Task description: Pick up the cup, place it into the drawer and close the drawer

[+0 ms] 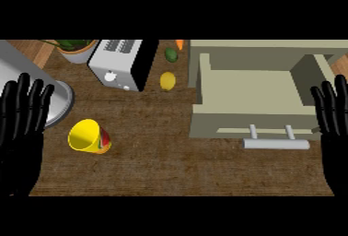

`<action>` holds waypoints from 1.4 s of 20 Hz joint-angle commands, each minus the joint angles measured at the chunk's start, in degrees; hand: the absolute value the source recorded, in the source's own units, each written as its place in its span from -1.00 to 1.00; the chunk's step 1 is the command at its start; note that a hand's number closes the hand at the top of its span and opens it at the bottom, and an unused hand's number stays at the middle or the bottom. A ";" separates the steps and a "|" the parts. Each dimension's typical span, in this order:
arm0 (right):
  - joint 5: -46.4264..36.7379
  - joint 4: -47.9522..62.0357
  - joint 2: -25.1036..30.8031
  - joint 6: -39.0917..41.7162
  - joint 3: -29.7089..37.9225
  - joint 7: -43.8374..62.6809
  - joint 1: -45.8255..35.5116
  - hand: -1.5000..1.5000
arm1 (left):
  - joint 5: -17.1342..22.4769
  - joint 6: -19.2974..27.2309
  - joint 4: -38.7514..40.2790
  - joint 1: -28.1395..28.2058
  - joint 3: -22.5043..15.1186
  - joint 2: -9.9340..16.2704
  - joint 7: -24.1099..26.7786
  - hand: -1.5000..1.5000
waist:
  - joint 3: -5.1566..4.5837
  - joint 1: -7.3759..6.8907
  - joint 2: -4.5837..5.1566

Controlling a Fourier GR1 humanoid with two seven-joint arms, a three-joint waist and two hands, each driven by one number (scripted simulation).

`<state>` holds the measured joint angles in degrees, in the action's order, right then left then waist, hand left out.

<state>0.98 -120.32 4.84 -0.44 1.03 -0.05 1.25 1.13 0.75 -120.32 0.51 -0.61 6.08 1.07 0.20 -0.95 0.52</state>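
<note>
A yellow cup with a red and green pattern lies tilted on the brown counter at the left, its mouth facing up and left. The beige drawer stands pulled open at the right, nothing inside it, with a grey bar handle on its front. My left hand rests open at the left edge, fingers up, a short way left of the cup. At the right edge my right hand rests open too, beside the drawer's right front corner.
A toaster stands at the back, with a potted plant to its left. A lemon, a green avocado-like fruit and an orange carrot tip lie between toaster and drawer. A grey metal object sits at the left.
</note>
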 commanded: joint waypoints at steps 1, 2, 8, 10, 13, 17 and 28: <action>-1.68 2.71 -0.62 0.33 -1.02 -2.87 -1.02 -1.00 | 3.36 -5.12 -0.72 5.14 -0.15 0.80 4.40 -1.00 | -0.21 0.68 -0.55; -2.36 -0.49 -1.82 -0.64 -3.19 -1.10 0.40 -1.00 | 12.42 -10.87 1.22 0.25 6.41 6.30 2.95 -1.00 | -0.26 0.77 -0.54; 1.42 3.01 2.83 5.56 -3.66 4.16 -2.31 -1.00 | 31.28 -23.88 10.77 3.48 6.13 10.49 -2.54 -1.00 | -0.38 0.19 -0.05; 2.45 4.45 3.70 6.66 -2.09 2.71 -1.86 -1.00 | 37.37 -27.60 16.10 0.09 10.73 14.78 -3.95 -1.00 | -0.25 1.04 -0.20; 2.72 2.93 3.25 7.09 -3.79 5.78 -2.84 -1.00 | 40.89 -32.77 25.03 -2.03 14.07 17.51 -2.55 -1.00 | -0.26 1.31 -0.39; 3.59 7.40 3.03 6.13 -0.68 7.84 -9.24 -1.00 | 34.76 -34.54 31.62 -6.20 13.38 17.43 -2.03 -1.00 | -0.21 1.06 -0.46; 3.73 10.32 4.01 7.24 1.43 7.71 -13.75 -1.00 | 17.52 -40.16 56.94 -11.06 15.13 16.24 15.58 -1.00 | -0.23 1.15 -0.47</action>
<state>5.23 -108.70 9.45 7.93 2.87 4.64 -10.88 23.01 -37.92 -70.31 -9.11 13.67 22.11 11.62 -0.04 0.29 0.14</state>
